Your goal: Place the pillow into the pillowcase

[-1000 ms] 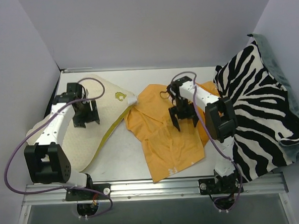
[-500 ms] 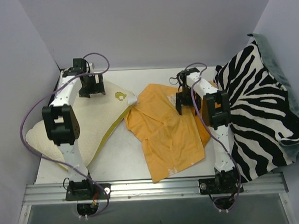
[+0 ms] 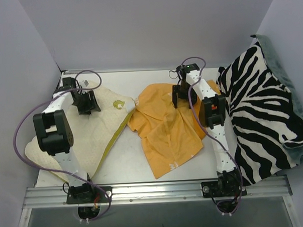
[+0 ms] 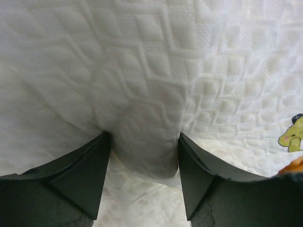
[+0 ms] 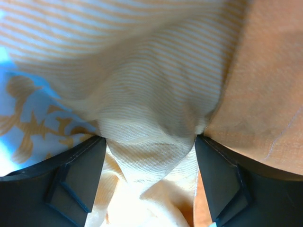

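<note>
While pillow (image 3: 97, 131) lies outside pillowcase (image 3: 165, 135), left gripper (image 4: 143, 137) pinches pillow, right gripper (image 5: 149, 138) pillowcase.

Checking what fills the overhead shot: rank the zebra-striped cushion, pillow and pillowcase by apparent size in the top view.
1. zebra-striped cushion: clearly largest.
2 and 3, unranked: pillow and pillowcase look about alike; the pillowcase lies crumpled and the left arm hides part of the pillow.

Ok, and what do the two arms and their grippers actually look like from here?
Both the left arm and right arm have white links joined by boxy black joint housings. A purple cable loops loosely along each. The right arm's elbow housing shows a small red mark. The left gripper and right gripper each have two matte black, wedge-shaped fingers.
</note>
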Robot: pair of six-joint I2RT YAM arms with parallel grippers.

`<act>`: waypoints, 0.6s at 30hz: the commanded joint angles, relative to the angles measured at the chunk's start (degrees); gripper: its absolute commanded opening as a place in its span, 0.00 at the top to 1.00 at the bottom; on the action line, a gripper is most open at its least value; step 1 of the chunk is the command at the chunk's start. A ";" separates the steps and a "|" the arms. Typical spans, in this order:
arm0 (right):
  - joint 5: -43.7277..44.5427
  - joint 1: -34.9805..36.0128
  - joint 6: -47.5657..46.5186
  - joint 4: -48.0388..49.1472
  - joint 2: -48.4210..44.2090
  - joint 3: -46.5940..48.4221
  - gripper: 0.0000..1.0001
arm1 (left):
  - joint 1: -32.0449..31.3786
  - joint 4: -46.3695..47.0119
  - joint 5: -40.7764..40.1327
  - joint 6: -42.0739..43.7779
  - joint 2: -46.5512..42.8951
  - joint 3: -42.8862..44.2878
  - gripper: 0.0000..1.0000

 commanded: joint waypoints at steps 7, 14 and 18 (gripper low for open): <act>0.14 -0.15 0.72 7.53 -4.59 0.01 0.16 | -11.12 -4.32 -3.83 9.24 -18.82 -12.76 0.12; -2.76 0.63 0.38 6.92 -20.93 -18.87 0.02 | -13.69 -6.60 -5.15 9.52 -26.65 -12.86 0.03; -4.60 4.32 -0.50 6.56 -28.31 -30.12 0.02 | -14.75 -8.36 -10.16 10.56 -25.26 -7.59 0.03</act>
